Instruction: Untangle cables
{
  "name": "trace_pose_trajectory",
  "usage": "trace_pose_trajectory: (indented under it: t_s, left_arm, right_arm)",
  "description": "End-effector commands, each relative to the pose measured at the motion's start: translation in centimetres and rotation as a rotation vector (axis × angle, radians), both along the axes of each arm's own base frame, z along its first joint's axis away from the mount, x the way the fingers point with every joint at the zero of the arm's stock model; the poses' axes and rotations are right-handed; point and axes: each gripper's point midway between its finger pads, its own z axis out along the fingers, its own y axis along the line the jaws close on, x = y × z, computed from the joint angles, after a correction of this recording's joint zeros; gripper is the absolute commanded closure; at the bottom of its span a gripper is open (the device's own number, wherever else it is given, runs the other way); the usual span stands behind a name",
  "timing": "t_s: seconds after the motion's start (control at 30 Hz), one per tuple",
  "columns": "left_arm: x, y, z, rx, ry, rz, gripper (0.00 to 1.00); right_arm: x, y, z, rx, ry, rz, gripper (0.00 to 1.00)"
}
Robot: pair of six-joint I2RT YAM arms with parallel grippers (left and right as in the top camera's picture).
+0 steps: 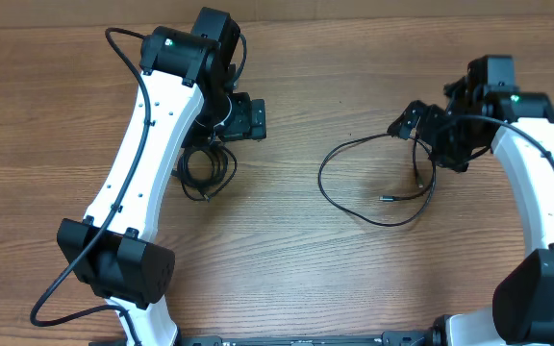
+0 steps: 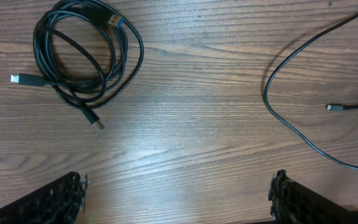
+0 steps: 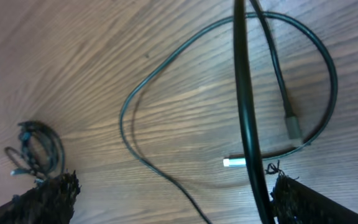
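Note:
A coiled black cable lies on the wooden table just below my left gripper. In the left wrist view the coil sits at the upper left with its plugs sticking out. My left gripper is open and empty above bare wood. A loose thin black cable loops on the table below my right gripper. In the right wrist view this loop lies under my open right gripper. A thicker black strand runs close to the camera past the right finger; I cannot tell if it touches it.
The loose cable's silver-tipped plug lies inside the loop, and also shows in the left wrist view. The two cables lie apart, with bare wood between them. The arm bases stand at the table's front edge.

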Motion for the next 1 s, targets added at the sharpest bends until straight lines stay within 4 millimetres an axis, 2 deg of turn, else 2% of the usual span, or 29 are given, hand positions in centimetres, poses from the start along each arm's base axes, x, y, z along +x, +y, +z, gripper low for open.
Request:
trace_pose_trajectory:
  t_s: [0.0, 0.03, 0.17, 0.23, 0.3, 0.33, 0.37, 0.47, 0.5, 0.63, 0.7, 0.9, 0.97]
  left_arm:
    - [-0.2, -0.4, -0.4, -0.003, 0.014, -0.017, 0.02]
    - [-0.2, -0.4, -0.4, -0.003, 0.014, -0.017, 0.02]
    - [-0.2, -0.4, -0.4, -0.003, 0.014, -0.017, 0.02]
    - [-0.2, -0.4, -0.4, -0.003, 0.014, -0.017, 0.02]
    - [-0.2, -0.4, -0.4, -0.003, 0.014, -0.017, 0.02]
    - [-0.2, -0.4, -0.4, -0.003, 0.014, -0.017, 0.02]
    - [-0.2, -0.4, -0.4, -0.003, 0.014, -0.017, 0.02]
    - [-0.2, -0.4, -0.4, -0.003, 0.014, -0.017, 0.02]
    - [-0.2, -0.4, -0.4, -0.003, 0.014, -0.017, 0.02]
    - [-0.2, -0.4, -0.4, -0.003, 0.014, -0.017, 0.02]
    - [-0.2, -0.4, -0.4, -0.003, 0.014, -0.017, 0.02]
    - [-0.2, -0.4, -0.4, -0.003, 0.015, -0.017, 0.02]
    - [-0.2, -0.4, -0.4, -0.003, 0.015, -0.017, 0.02]
  right_arm:
    - [1.5, -0.1, 3.5, -0.008, -0.092, 0.032, 0.02]
    - [1.5, -0.1, 3.9, -0.012, -0.096, 0.034, 0.09]
    - [1.6, -0.2, 4.1, -0.02, -0.097, 0.03, 0.78]
    - [1.5, -0.3, 4.0, -0.023, -0.093, 0.029, 0.94]
    - [1.4, -0.4, 3.9, -0.026, -0.089, 0.028, 0.96]
    - [1.4, -0.4, 3.9, -0.031, -0.086, 0.026, 0.93]
    - [1.3, -0.6, 3.8, -0.042, -0.081, 0.023, 0.79]
    - [0.9, -1.7, 3.3, -0.104, -0.053, 0.0, 0.15]
    - [0.6, -2.5, 2.9, -0.15, -0.032, -0.022, 0.07]
    - [-0.8, -6.2, 1.6, -0.339, 0.058, -0.142, 0.04]
    - [-1.0, -7.4, 0.8, -0.393, 0.076, -0.194, 0.0]
    - [0.1, -7.5, -1.7, -0.398, 0.062, -0.193, 0.0]
    - [0.5, -6.7, -2.5, -0.354, 0.065, -0.18, 0.0]
